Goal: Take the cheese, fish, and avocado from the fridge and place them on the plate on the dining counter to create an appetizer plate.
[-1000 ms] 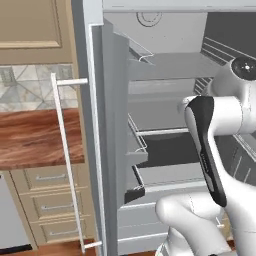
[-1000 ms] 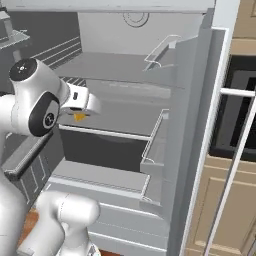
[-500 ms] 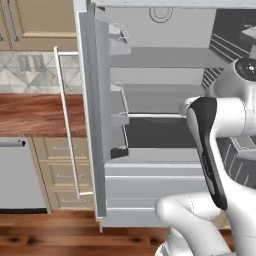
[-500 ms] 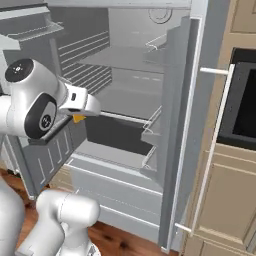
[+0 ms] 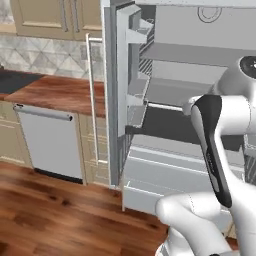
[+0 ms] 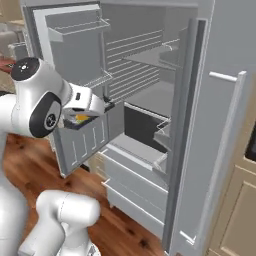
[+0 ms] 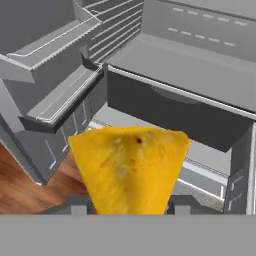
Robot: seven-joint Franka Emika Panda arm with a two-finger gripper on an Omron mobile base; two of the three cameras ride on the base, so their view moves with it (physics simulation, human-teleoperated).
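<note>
My gripper (image 7: pixel 130 206) is shut on the cheese (image 7: pixel 129 170), a yellow-orange wedge that stands between the fingertips in the hand view. In the right base view the cheese (image 6: pixel 82 119) peeks out yellow under the gripper (image 6: pixel 86 116), in front of the open fridge (image 6: pixel 150 100). The fridge (image 5: pixel 170 85) is light grey, both doors stand open, and its grey shelves (image 7: pixel 190 65) look bare. The fish, avocado, plate and dining counter are out of view.
The left fridge door (image 5: pixel 127 90) with its bins and the right door (image 6: pixel 215 130) flank the arm. A wood-topped kitchen counter (image 5: pixel 55 92) over a dishwasher (image 5: pixel 50 145) lies to the left. Brown wooden floor (image 5: pixel 60 215) spreads in front.
Both base views have pulled back from the fridge and swung, so the base has moved. The cheese stays in the gripper, now outside the fridge shelves.
</note>
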